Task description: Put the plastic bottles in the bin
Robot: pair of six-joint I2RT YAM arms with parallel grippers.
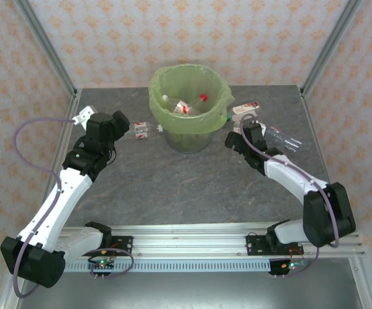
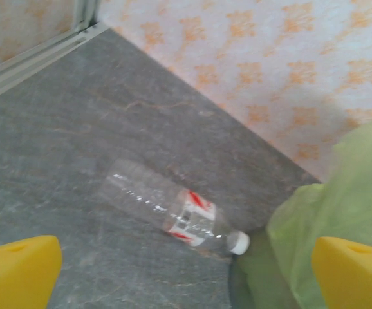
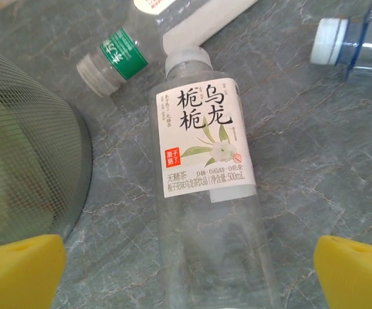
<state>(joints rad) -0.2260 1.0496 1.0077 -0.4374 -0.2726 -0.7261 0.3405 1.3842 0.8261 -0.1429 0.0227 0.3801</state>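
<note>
We see the round grey bin lined with a light-green plastic bag (image 1: 155, 96) standing near the middle of the grey marbled table's (image 1: 173, 187) far edge, with clear red-and-white-labelled plastic bottles (image 1: 185, 107) lying inside. Our left gripper (image 2: 186, 273) is spread wide, facing a clear bottle with a white cap (image 2: 173, 212) that lies on its side on the table, its cap just beside the bin's left wall. Our right gripper (image 3: 186, 273), likewise spread, hovers over a clear bottle with a white tea label (image 3: 205, 187) lying right of the bin; a green-labelled bottle (image 3: 112, 61) and a blue-tinted bottle (image 3: 353, 42) lie near it.
</note>
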